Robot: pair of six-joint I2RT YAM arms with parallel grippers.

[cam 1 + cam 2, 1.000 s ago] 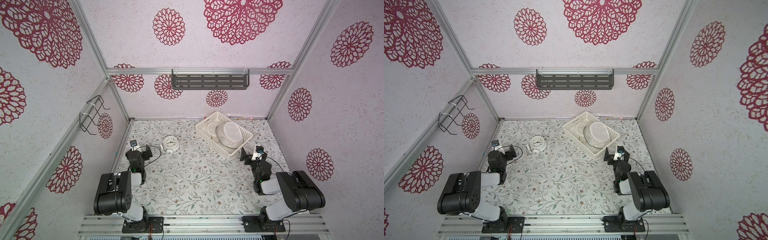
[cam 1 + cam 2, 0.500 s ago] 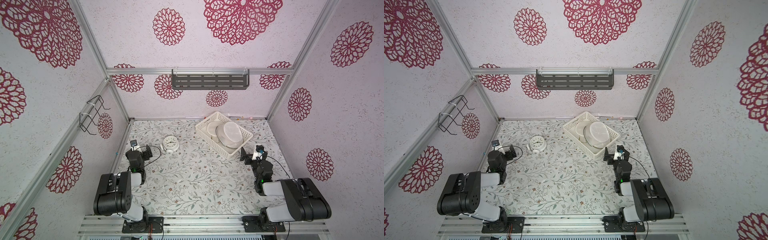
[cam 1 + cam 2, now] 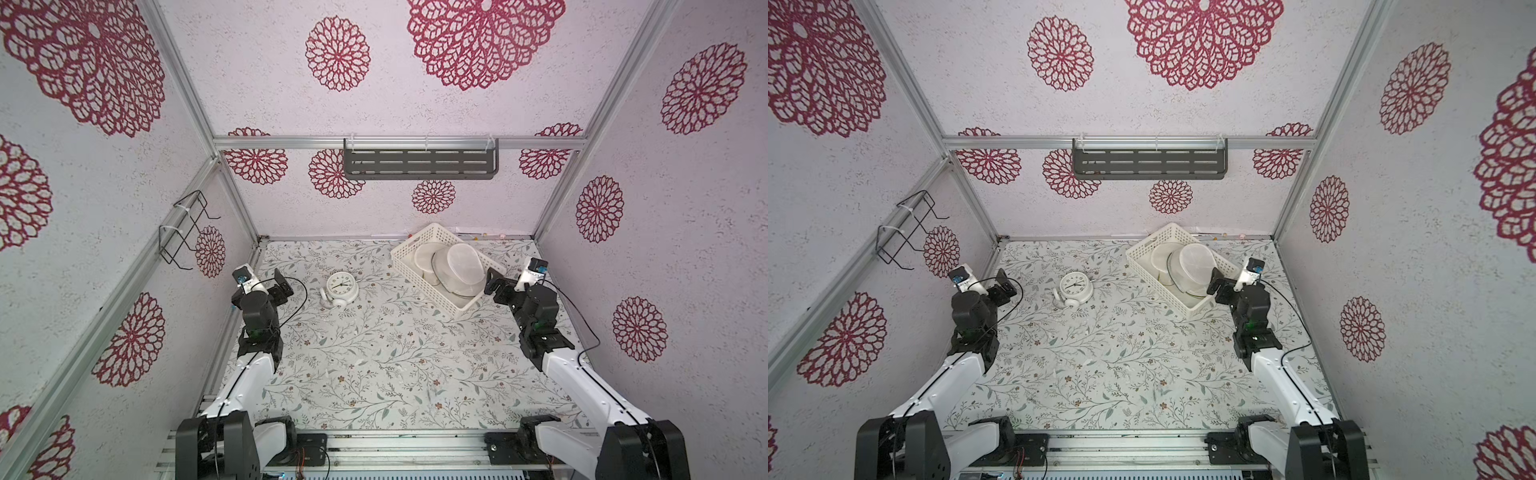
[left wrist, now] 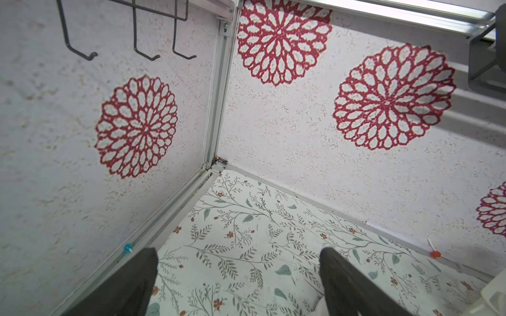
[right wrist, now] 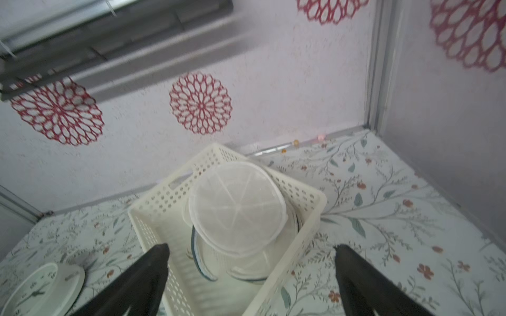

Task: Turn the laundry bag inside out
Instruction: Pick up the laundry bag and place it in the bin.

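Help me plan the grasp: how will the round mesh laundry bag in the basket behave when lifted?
The laundry bag looks like thin see-through mesh: probably light, panels floppy. Its bound round edge holds a disc shape, so likely a springy hoop. Propped tilted in the basket, it may slide.

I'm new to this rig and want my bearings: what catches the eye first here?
The big red flower patterns on the pale walls stand out first, above a leafy table cover. On it, at the far right, a white basket holds a round mesh laundry bag. A white alarm clock lies to its left.
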